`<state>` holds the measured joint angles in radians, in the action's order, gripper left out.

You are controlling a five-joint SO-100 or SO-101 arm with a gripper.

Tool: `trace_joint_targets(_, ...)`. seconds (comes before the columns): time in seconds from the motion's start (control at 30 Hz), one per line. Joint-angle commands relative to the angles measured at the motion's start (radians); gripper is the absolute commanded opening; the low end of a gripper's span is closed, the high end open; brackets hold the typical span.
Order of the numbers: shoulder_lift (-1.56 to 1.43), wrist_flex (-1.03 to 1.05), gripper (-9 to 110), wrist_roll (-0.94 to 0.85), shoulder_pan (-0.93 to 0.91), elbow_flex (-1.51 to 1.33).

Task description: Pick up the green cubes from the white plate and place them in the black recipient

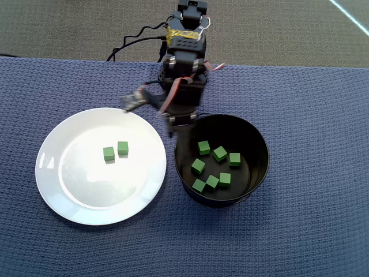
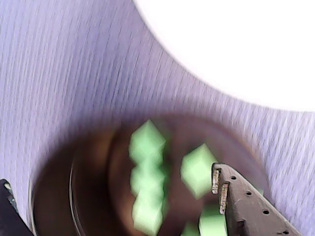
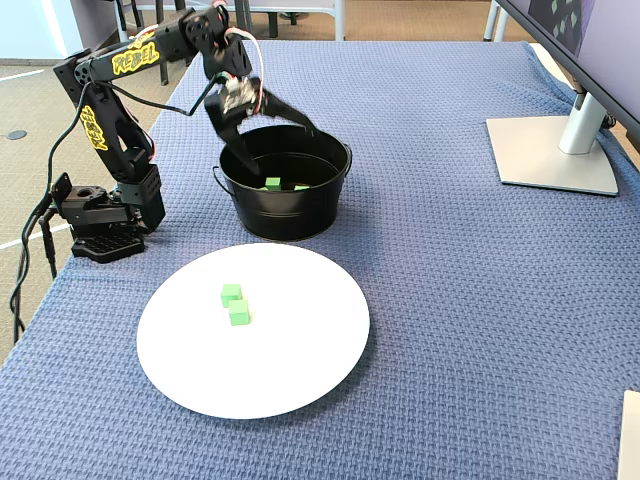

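Note:
Two green cubes (image 1: 109, 153) (image 1: 123, 148) lie side by side on the white plate (image 1: 75, 190), left of the black recipient (image 1: 260, 141). Several green cubes (image 1: 219, 153) lie inside the recipient. My gripper (image 1: 153, 112) is open and empty, above the recipient's rim on the side towards the arm base. In the fixed view the gripper (image 3: 278, 150) hangs over the recipient (image 3: 285, 215), its jaws spread wide, with the plate (image 3: 300, 350) and its two cubes (image 3: 231, 294) in front. The wrist view is blurred: one fingertip (image 2: 221, 189) hangs over cubes (image 2: 147, 147) in the recipient (image 2: 88, 187).
The arm's base (image 3: 100, 215) and cables stand at the table's left edge in the fixed view. A monitor stand (image 3: 555, 150) sits at the far right. A blue woven cloth (image 1: 311, 219) covers the table.

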<state>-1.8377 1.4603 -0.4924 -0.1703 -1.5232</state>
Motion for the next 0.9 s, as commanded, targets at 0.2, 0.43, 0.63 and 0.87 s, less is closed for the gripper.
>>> trace_joint_targets(0.2,0.241,-0.235,48,-0.264,-0.390,0.034)
trace_joint_targets(0.43,0.350,-0.314,48,-0.345,-0.537,0.023)
trace_joint_targets(0.63,0.400,-0.365,47,-0.428,-0.604,-0.003)
trace_joint_targets(0.87,0.442,-0.391,46,-0.534,-0.601,-0.087)
